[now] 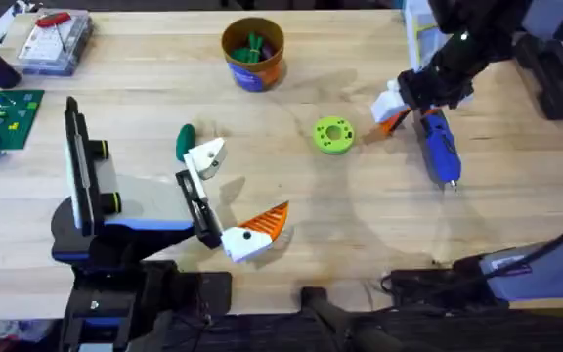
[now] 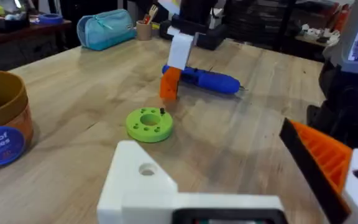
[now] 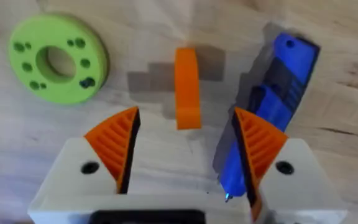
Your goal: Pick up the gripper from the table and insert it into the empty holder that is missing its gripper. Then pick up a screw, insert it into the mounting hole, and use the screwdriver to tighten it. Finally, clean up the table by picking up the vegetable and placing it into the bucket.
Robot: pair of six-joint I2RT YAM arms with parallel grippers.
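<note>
Right gripper of mine hangs with fingers spread above the loose gripper piece, which stands between them on the counter, its long axis pointing away from my wrist; the screwdriver lies just beside it.
</note>
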